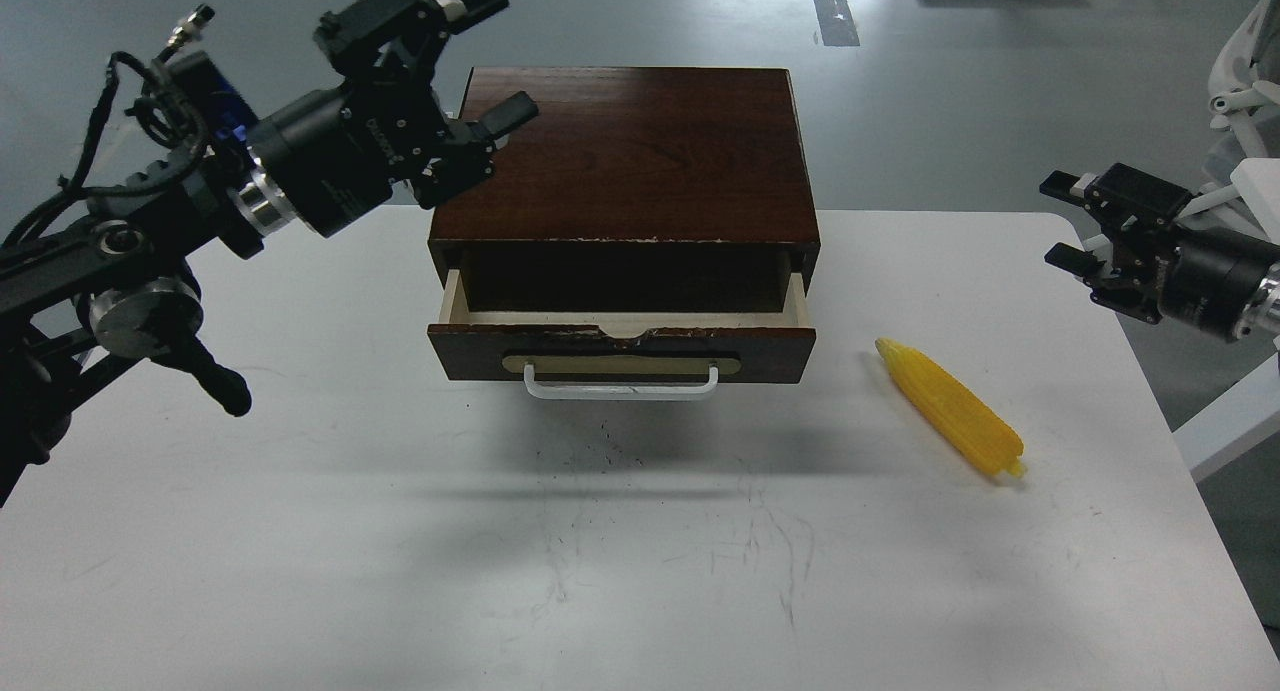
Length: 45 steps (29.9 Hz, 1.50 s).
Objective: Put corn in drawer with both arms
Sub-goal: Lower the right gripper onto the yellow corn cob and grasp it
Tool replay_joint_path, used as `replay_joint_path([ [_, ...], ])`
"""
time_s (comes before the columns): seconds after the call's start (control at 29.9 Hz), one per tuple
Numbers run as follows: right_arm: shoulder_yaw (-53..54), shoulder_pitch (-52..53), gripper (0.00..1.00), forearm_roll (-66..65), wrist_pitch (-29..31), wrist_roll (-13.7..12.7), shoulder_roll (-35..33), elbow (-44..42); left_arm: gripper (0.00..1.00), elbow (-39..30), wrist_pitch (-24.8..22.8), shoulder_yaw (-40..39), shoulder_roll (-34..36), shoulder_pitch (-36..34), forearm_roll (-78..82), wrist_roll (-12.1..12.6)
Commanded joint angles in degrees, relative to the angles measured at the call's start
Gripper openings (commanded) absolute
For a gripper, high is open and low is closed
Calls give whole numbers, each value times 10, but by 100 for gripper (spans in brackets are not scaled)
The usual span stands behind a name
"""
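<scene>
The dark wooden box [640, 156] sits at the far middle of the white counter [600, 571], and everything else is placed from it. Its drawer [620, 349] is pulled partway out toward the near edge, showing pale wood sides, a dark brown face with a brass plate and a white bar handle [620, 383]. What shows of the drawer's inside is dark and in shadow, so its contents cannot be made out.

The corn [950, 409] lies flat on the counter to the right of the box, just beyond the drawer's right front corner and apart from it. It lies at an angle, with its tapered tip pointing back toward the box and its blunt end nearer the front right. Bare counter lies between the corn and the drawer.

The left gripper [500, 56] hangs in the air over the box's left rear corner, its fingers spread wide and holding nothing. The right gripper [1062, 221] hovers well to the right of the box, past the counter's right edge and beyond the corn, its fingers also apart and empty.

The counter in front of the drawer shows scuff marks and small dark specks.
</scene>
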Motion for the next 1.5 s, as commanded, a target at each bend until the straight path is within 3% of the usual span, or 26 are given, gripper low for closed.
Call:
replay_joint_path([
  [0.0, -7, 25, 100, -145, 0, 0, -1, 19, 99, 27, -2, -34, -4, 45, -23, 0],
  [0.17, -61, 56, 100, -286, 0, 0, 3, 26, 99, 51, -2, -43, -5, 72, -25, 0],
  [0.3, -170, 103, 100, -358, 0, 0, 15, 20, 99, 53, -14, -45, -5, 79, -25, 0],
  [0.74, -285, 114, 99, -364, -82, 0, 117, -55, 99, 52, -15, -46, -8, 80, -24, 0],
  [1.0, -319, 113, 89, -364, -82, 0, 142, -68, 99, 51, -15, -46, -8, 85, -24, 0],
  [1.04, -322, 113, 85, -364, -82, 0, 142, -68, 99, 51, -15, -47, -8, 85, -24, 0],
  [1.17, -330, 113, 35, -364, -82, 0, 142, -68, 99, 51, -15, -47, -8, 86, -24, 0],
  [1.24, -331, 113, 18, -364, -82, 0, 141, -68, 99, 51, -15, -47, -8, 86, -24, 0],
  [1.27, -331, 113, 18, -364, -82, 0, 141, -68, 99, 51, -15, -47, -8, 86, -24, 0],
  [1.34, -332, 113, 5, -364, -82, 0, 139, -67, 99, 51, -15, -47, -8, 86, -24, 0],
  [1.47, -331, 122, 1, -363, -82, 0, 133, -62, 99, 51, -17, -47, -8, 86, -24, 0],
])
